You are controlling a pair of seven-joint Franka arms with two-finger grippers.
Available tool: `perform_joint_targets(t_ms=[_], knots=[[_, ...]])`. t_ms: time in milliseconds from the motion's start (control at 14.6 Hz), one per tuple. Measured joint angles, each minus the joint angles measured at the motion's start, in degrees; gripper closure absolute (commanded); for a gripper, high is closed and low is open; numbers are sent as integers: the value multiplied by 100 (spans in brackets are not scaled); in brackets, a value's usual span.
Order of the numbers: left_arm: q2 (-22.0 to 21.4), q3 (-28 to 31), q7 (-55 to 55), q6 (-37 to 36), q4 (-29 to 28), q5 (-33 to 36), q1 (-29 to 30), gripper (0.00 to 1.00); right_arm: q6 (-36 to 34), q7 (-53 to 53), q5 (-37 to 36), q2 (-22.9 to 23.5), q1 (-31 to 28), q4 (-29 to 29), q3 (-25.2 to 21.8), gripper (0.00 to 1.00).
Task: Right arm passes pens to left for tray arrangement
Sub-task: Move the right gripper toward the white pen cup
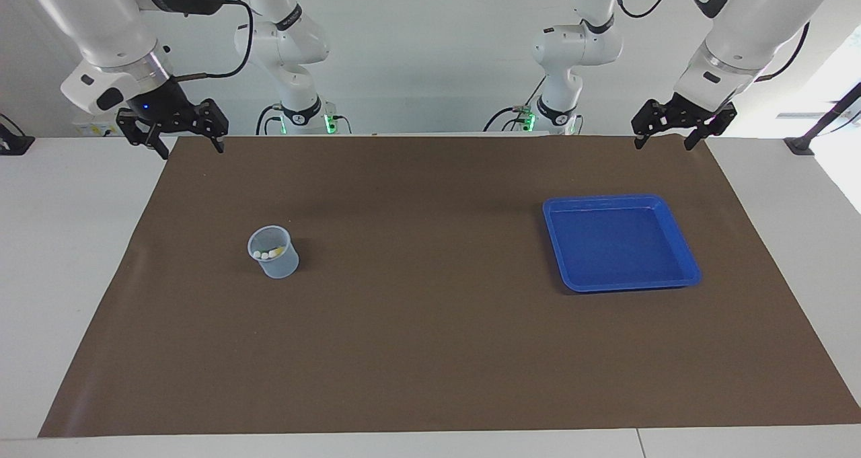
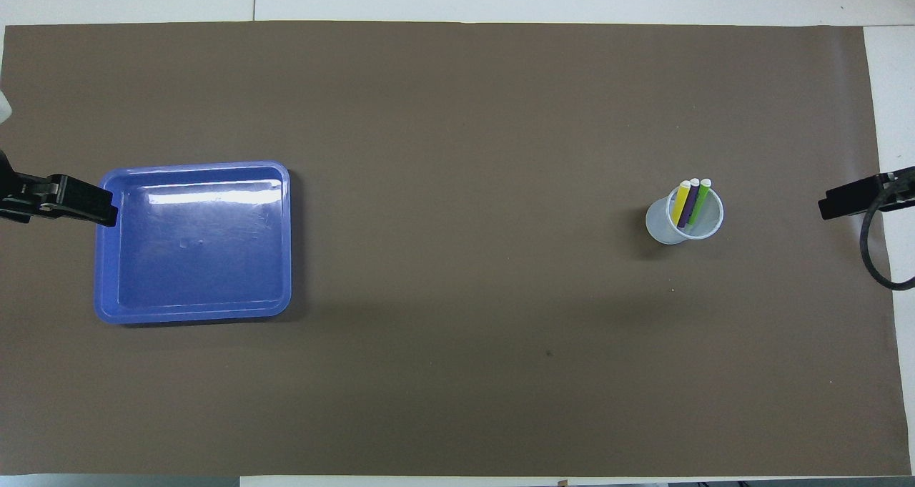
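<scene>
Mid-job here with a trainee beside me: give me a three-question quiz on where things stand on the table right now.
1. True or false: the blue tray already holds a pen.
2. Which pen stands between the other two in the cup? A yellow, B purple, C green.
3. Fill in: both pincers hang ___, holding nothing.

Key
1. False. The tray is bare; the yellow pen, purple pen and green pen all stand in the cup.
2. B.
3. Open. The right pincer and left pincer wait over the mat's right and left ends.
</scene>
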Motion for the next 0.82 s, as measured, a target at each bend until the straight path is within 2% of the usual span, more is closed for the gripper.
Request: perform_joint_targets(t_ms=[478,614,819], knots=[[0,0,0,0,0,0,2,0,1,-54,30,0,31,0,43,0],[0,0,0,0,0,0,6,0,81,-683,180,2,76,-2,93,0],[0,0,0,0,0,0,8,0,588,-1841,595,66,132,-23,132,0]])
